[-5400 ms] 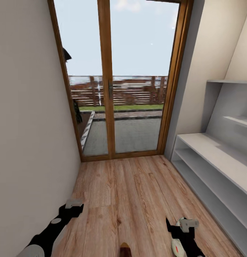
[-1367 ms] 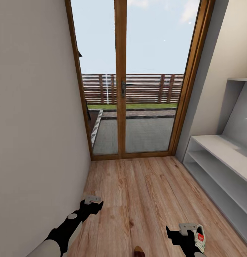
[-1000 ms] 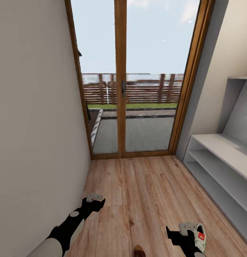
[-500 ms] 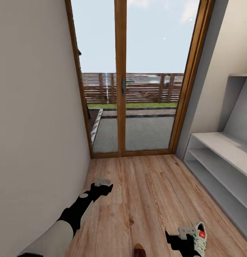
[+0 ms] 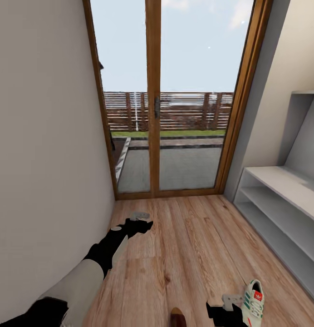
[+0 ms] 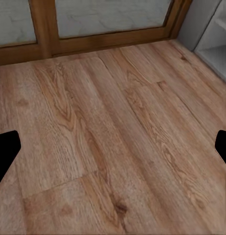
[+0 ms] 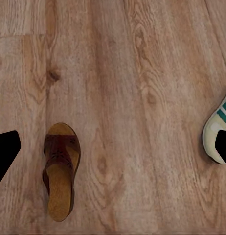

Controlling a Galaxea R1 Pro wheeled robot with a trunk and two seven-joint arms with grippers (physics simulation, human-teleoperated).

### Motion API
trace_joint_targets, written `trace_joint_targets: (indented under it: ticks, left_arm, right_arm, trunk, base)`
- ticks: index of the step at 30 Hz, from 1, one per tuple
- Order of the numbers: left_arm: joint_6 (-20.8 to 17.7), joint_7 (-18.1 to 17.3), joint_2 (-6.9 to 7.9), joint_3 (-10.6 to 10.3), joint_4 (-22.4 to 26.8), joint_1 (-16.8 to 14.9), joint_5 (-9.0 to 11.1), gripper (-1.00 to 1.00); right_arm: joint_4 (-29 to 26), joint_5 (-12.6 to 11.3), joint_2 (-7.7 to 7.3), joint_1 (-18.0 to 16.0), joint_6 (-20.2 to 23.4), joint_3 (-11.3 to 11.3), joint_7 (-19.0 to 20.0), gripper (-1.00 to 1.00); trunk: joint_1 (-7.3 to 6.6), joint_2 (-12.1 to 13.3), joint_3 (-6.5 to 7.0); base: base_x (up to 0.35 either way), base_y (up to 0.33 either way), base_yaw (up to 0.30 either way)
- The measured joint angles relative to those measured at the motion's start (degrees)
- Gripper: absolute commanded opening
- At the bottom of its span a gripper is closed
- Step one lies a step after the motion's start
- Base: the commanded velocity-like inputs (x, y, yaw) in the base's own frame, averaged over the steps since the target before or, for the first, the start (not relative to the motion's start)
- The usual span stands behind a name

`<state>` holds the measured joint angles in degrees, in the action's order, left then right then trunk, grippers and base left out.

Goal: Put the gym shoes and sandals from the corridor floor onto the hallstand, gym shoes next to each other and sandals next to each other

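One gym shoe, white with teal stripes and a red tongue patch, lies on the wood-plank corridor floor just right of my right gripper. The shoe's striped side reaches the edge of the right wrist view. A brown sandal lies flat on the floor there, and its toe peeks in at the head view's lower edge. My right gripper is open above bare planks between the two. My left gripper is stretched toward the glass door, open over bare floor. The light-grey hallstand stands along the right wall.
A wood-framed glass door closes the corridor's far end, with a terrace beyond. A plain wall runs close along the left, beside my left arm. The hallstand's corner shows in the left wrist view.
My left arm has stretched forward toward the door. My right gripper has dropped back toward the lower edge, uncovering more of the gym shoe. Since the oldest frame the view has swung left.
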<state>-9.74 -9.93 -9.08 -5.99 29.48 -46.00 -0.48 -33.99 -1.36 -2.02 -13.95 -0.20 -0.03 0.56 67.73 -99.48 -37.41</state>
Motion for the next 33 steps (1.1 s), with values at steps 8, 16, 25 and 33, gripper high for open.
trace_joint_targets:
  ticks: [8, 16, 25, 33]
  left_arm:
    - [-6.94, -9.05, -0.62, -1.2, 0.4, -2.76, 0.27, 1.0]
    - [-9.41, -17.45, -0.54, -1.43, 2.69, -3.12, 0.12, 1.0]
    - [-10.8, -19.11, -0.05, -1.7, 3.19, -3.04, -0.03, 1.0]
    - [-10.88, -19.22, -0.06, -1.65, 3.21, -2.99, 0.05, 1.0]
  right_arm:
    - [0.45, -0.04, 3.24, -0.01, 6.66, 0.04, -0.11, 1.0]
    - [0.53, 0.1, 6.0, -0.02, 7.74, 0.03, -0.4, 1.0]
    - [-0.22, 0.01, 6.39, -0.02, 7.86, 0.03, -0.92, 1.0]
    - [-4.36, -0.03, 6.36, -0.03, 7.83, -0.06, -0.8, 1.0]
  trunk:
    - [1.76, -3.21, -1.44]
    - [3.52, -6.42, -2.87]
    - [5.49, -10.03, -4.49]
    - [7.25, -13.24, -5.92]
  base:
    - [0.0, 0.0, 0.0]
    - [0.0, 0.0, 0.0]
    - [0.0, 0.0, 0.0]
    - [0.0, 0.0, 0.0]
